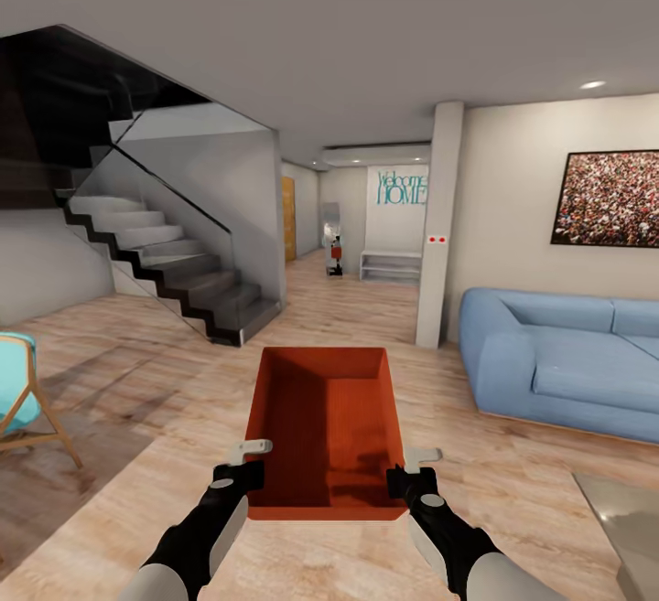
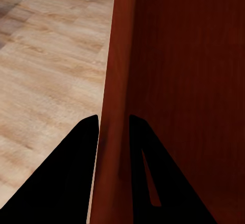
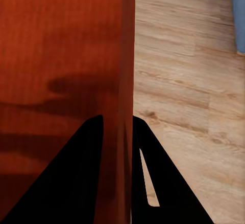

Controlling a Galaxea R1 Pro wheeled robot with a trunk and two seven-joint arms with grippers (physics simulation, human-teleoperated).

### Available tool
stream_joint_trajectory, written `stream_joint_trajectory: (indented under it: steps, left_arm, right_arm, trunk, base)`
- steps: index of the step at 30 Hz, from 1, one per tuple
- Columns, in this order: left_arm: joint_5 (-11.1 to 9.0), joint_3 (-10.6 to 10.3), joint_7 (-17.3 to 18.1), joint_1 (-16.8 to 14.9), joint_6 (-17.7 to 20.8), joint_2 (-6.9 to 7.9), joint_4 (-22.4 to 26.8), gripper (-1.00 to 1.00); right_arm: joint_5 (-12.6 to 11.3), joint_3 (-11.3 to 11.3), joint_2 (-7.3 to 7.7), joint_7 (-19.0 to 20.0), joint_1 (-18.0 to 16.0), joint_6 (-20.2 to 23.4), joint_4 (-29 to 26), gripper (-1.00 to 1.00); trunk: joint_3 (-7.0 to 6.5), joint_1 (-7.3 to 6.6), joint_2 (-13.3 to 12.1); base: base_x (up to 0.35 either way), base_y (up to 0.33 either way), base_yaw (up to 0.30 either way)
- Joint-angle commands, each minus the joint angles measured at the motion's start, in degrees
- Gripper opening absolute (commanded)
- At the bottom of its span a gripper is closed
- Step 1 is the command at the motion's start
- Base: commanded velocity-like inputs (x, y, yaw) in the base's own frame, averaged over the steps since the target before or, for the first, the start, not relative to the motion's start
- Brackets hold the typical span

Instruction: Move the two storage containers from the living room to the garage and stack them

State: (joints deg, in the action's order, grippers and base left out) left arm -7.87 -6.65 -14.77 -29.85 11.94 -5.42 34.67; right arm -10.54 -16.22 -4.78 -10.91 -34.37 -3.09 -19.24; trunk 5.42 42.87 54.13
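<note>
Head view: one red-orange storage container (image 1: 328, 432), open-topped and empty, was held out in front of the robot above the light wood-plank floor (image 1: 165, 372) of the living room, with a staircase (image 1: 174, 267) ahead and a blue sofa (image 1: 558, 359) to the right. The left gripper (image 1: 245, 462) was clamped on the near left wall, the right gripper (image 1: 410, 471) on the near right wall. Left wrist view: the thin rim (image 2: 115, 106) was seen pinched between both fingers, one inside, one outside. Right wrist view: the opposite wall (image 3: 127, 81) was gripped likewise. The bin was judged light, stiff and smooth, so slipping was possible; hold was best taken on both side walls.
</note>
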Motion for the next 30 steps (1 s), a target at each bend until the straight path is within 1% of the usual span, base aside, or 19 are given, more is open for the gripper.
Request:
stream_joint_trajectory:
  steps: [1,18,22,30]
  left_arm:
    - [0.75,-0.21,-2.28,-0.03,0.45,0.94,0.21,-1.0]
    - [0.75,-0.21,-2.28,-0.03,0.45,1.11,0.23,-1.0]
    - [0.75,0.44,-2.28,-0.03,0.45,1.11,0.17,-1.0]
    - [0.75,0.5,-2.28,-0.03,0.45,1.11,0.14,-1.0]
  right_arm:
    - [-0.8,-0.3,0.04,-0.25,-0.08,-0.23,0.0,-1.0]
    - [-0.8,-0.3,0.04,-0.25,-0.08,-0.25,0.0,-1.0]
    - [-0.8,-0.3,0.04,-0.25,-0.08,-0.25,0.0,-1.0]
    - [-0.8,-0.3,0.04,-0.25,-0.08,-0.25,0.0,-1.0]
  trunk:
    - [0.09,0.04,0.07]
    - [0.09,0.04,0.07]
    - [0.09,0.04,0.07]
    - [0.09,0.04,0.07]
  base:
    - [0.322,0.0,0.0]
    - [0.322,0.0,0.0]
    - [0.322,0.0,0.0]
    - [0.322,0.0,0.0]
